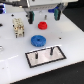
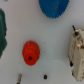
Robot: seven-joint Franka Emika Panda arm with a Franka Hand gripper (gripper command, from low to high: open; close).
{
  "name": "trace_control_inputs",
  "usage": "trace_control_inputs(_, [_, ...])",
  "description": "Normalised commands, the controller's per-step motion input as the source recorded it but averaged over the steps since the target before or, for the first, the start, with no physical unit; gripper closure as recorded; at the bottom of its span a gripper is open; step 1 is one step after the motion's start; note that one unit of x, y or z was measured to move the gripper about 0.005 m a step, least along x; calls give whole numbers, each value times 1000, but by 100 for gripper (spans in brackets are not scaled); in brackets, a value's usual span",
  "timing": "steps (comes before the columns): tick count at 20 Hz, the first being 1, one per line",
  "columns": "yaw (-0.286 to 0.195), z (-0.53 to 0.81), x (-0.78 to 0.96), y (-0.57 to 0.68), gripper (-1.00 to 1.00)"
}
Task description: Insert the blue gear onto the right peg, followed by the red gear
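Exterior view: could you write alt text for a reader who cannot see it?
A blue gear and a smaller red gear lie on a white table, neither on a peg. Nearer the camera, a grey plate carries two dark pegs; the robot's pincer hangs above the red gear.

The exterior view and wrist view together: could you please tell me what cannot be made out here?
- Tool: exterior view, blurred at the top edge, though plainly open.
- Blue gear: wrist view, cut off by the frame edge.
- Right peg: exterior view, too small for detail.
- Red gear: exterior view, teeth blurred.
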Motion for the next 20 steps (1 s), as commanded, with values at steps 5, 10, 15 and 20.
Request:
trace_control_inputs(5, [0,-460,-109,-135,-100])
trace_control_inputs(10, [0,-452,-151,-154,-100])
trace_control_inputs(15, [0,-435,-149,-146,-100])
trace_control_inputs(20, [0,-389,-172,-72,-100])
